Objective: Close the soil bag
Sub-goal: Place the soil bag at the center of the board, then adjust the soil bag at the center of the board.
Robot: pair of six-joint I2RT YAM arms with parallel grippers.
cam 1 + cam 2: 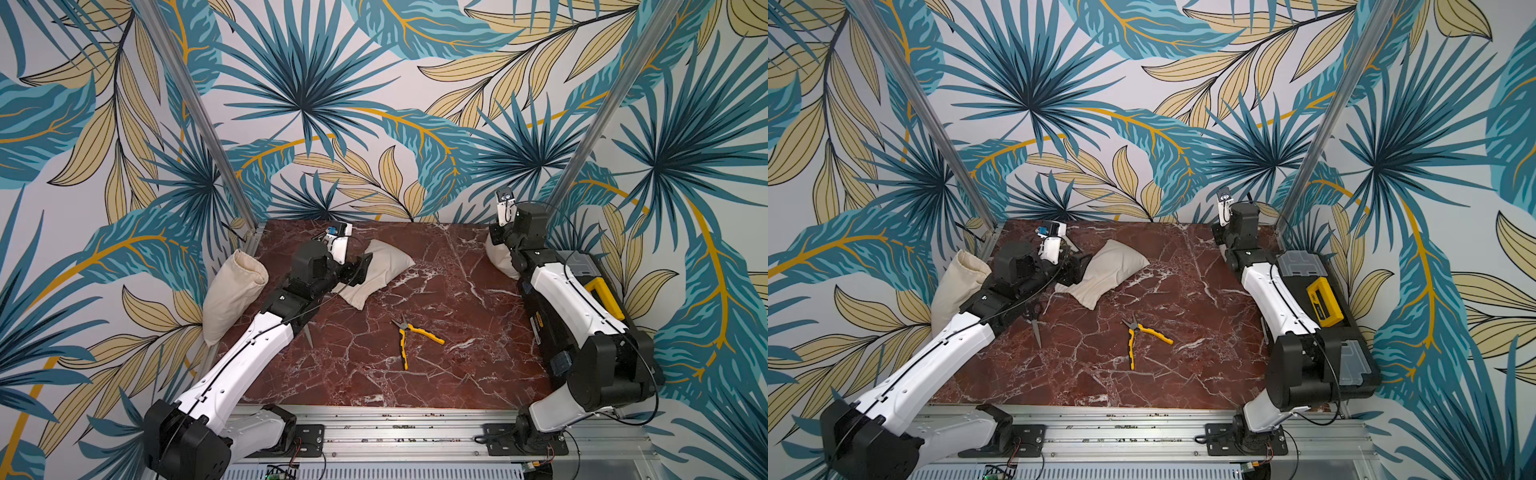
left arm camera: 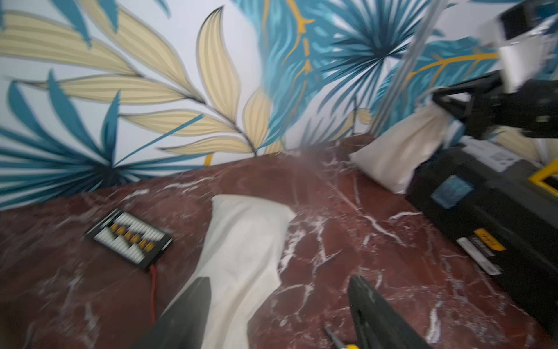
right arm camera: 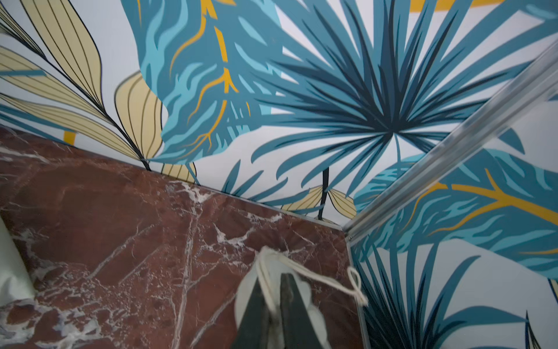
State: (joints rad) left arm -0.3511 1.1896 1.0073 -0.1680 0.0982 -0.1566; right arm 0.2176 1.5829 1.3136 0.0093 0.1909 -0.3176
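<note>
The soil bag (image 1: 500,262), cream cloth with a drawstring, stands at the back right corner of the marble table (image 1: 415,374). My right gripper (image 3: 271,290) is shut on its drawstring (image 3: 326,281) just above the gathered mouth (image 3: 244,299); a knotted loop of the cord hangs free. The left wrist view shows that gripper (image 2: 447,102) on the top of the bag (image 2: 398,157). My left gripper (image 2: 277,302) is open over the near end of a second cream bag (image 2: 241,241), which lies flat in both top views (image 1: 386,270) (image 1: 1108,270). That bag's cloth passes beside one finger (image 2: 193,302).
A third cream bag (image 1: 232,291) leans on the left wall with its mouth open. Yellow-handled pliers (image 1: 411,336) lie mid-table and scissors (image 1: 1036,324) lie under my left arm. A black and yellow toolbox (image 1: 598,299) fills the right edge. A black connector board (image 2: 129,238) lies at the back.
</note>
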